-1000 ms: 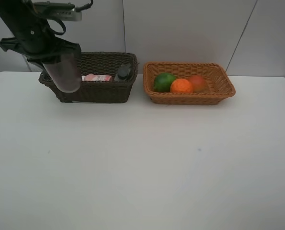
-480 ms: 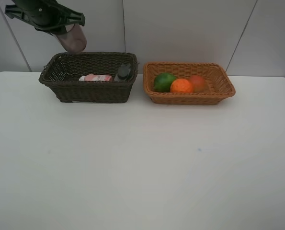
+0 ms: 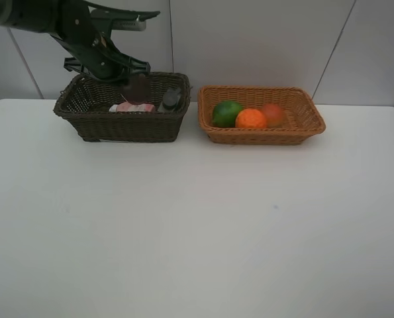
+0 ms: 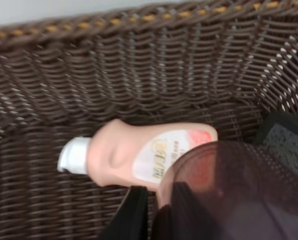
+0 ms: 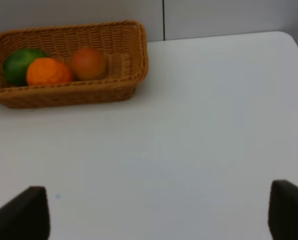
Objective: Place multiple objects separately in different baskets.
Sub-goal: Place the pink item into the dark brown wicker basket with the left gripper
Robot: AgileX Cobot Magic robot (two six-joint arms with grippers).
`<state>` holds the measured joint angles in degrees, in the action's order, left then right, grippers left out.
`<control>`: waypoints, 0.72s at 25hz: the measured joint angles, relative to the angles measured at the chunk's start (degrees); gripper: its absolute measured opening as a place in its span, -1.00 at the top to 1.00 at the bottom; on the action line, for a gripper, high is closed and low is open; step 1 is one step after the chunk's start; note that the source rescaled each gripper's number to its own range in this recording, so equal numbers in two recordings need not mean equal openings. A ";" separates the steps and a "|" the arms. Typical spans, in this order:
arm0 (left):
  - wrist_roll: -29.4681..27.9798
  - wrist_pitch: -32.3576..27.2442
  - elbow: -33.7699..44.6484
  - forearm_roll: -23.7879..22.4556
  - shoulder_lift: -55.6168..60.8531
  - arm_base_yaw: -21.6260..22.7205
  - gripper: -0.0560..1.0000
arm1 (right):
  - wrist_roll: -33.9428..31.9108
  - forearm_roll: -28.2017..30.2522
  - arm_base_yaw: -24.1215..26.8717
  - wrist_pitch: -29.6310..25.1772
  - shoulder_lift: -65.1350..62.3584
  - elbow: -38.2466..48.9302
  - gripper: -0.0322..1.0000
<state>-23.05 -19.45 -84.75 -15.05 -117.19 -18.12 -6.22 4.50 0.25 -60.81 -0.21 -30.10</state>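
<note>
Left end effector (image 3: 132, 74) clamped on translucent mauve plastic cup (image 3: 138, 89), over dark brown wicker basket (image 3: 91, 122), above pink white-capped bottle (image 4: 138, 157). Right end effector (image 5: 159, 212) wide, empty, over white surface (image 3: 197, 225).

I see rough woven wicker in both baskets: the dark brown basket (image 3: 120, 122) looks matt, the light tan basket (image 3: 296, 126) slightly warmer in sheen. The pink bottle (image 4: 149, 155) is smooth plastic with a glossy printed label; the mauve cup (image 4: 239, 192) is translucent, shiny plastic. The white surface (image 3: 197, 232) looks smooth and matt. The orange (image 5: 47, 71) shows dimpled skin.
</note>
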 joint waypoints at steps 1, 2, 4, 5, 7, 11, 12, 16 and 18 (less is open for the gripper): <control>0.00 0.76 0.00 0.39 -0.68 -0.08 0.88 | 0.00 0.00 0.00 0.00 0.00 0.00 -0.85; 0.00 1.26 0.00 0.77 -1.35 -0.08 0.88 | 0.00 0.00 0.00 0.00 0.00 0.00 -0.85; 0.00 2.11 0.00 1.48 -2.38 -0.08 0.88 | 0.00 0.00 0.00 0.00 0.00 0.00 -0.85; 0.00 2.26 0.00 1.60 -2.73 -0.08 0.88 | 0.00 0.00 0.00 0.00 0.00 0.00 -0.85; 0.00 2.33 0.00 1.72 -3.05 -0.08 0.88 | 0.00 0.00 0.00 0.00 0.00 0.00 -0.85; 0.05 2.51 -0.03 1.78 -3.86 -0.08 0.88 | 0.00 0.00 0.00 0.00 0.00 0.00 -0.85; 0.05 2.46 -0.03 1.93 -4.26 -0.08 0.88 | 0.00 0.00 0.00 0.00 0.00 0.00 -0.85; 0.05 2.27 -0.03 3.13 -5.30 -0.08 0.88 | 0.00 0.00 0.00 0.00 0.00 0.00 -0.85; 0.05 2.27 -0.03 3.24 -5.34 -0.08 0.79 | 0.00 0.00 0.00 0.00 0.00 0.00 -0.85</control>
<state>-23.00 -17.18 -84.78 -11.81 -122.53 -18.19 -6.22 4.50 0.25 -60.81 -0.21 -30.10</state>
